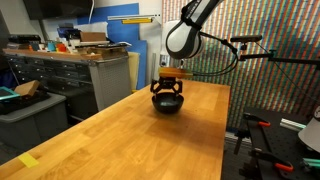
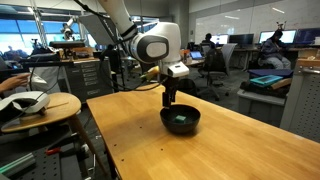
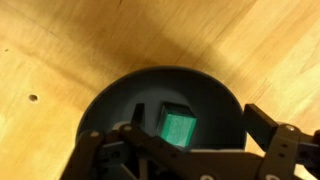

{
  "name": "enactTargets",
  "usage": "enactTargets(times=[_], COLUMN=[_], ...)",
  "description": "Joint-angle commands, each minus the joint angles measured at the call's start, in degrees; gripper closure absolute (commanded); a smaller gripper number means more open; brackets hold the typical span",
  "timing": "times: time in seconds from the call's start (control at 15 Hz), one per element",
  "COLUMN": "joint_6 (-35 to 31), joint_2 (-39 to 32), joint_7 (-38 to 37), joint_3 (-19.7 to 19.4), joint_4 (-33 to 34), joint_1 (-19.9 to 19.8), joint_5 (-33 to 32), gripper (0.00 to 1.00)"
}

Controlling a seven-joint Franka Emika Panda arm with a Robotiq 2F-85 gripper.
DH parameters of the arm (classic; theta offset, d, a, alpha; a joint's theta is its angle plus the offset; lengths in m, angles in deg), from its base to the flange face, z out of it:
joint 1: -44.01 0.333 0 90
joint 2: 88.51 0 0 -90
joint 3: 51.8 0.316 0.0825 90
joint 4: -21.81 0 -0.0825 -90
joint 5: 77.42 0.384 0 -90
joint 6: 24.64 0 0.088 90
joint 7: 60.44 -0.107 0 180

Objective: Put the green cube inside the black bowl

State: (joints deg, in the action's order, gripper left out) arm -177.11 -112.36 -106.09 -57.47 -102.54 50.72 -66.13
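Hovering just above the black bowl (image 1: 167, 103), the Robotiq gripper (image 1: 168, 88) hangs from the Panda arm (image 1: 185, 38) with its jaws spread wide and nothing between them. In the wrist view its 2 dark fingers (image 3: 265, 135) come in from 6 o'clock, 1 on each side of the bowl's hollow. The green cube (image 3: 178, 128) lies on the glossy floor of the bowl near the middle, and it looks clear of both fingers.

In an exterior view the cube shows as a small green patch (image 2: 181, 118) inside the rim, with the claw above the bowl toward 11 o'clock.

The bowl stands on a wooden table (image 1: 120, 140), toward the table's 12 o'clock end in that exterior view. A scrap of yellow tape (image 1: 28, 160) sits at the table's 7 o'clock corner, well apart from the bowl. Any marks on the tape or the arm are too small to read.

In the wrist view a small dark hole (image 3: 33, 98) marks the wood at 9 o'clock of the bowl.
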Motion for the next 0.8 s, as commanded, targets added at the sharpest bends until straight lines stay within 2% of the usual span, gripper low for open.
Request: enactTargets(times=[0.0, 0.33, 0.47, 0.53, 0.73], joint_6=[-1.02, -0.27, 2.36, 0.7, 1.61], joint_2=[10.42, 21.41, 25.26, 19.41, 23.39], joint_7=[-0.48, -0.51, 0.3, -0.01, 0.17], joint_3=[-0.06, 2.07, 3.9, 4.29, 5.77], joint_4=[-9.31, -16.54, -18.31, -14.55, -17.15], joint_1=[1.89, 2.66, 2.17, 0.87, 0.58], joint_5=[-2.59, -7.91, -10.11, -8.01, -8.74], gripper=[0.0, 0.0, 0.0, 0.0, 0.0])
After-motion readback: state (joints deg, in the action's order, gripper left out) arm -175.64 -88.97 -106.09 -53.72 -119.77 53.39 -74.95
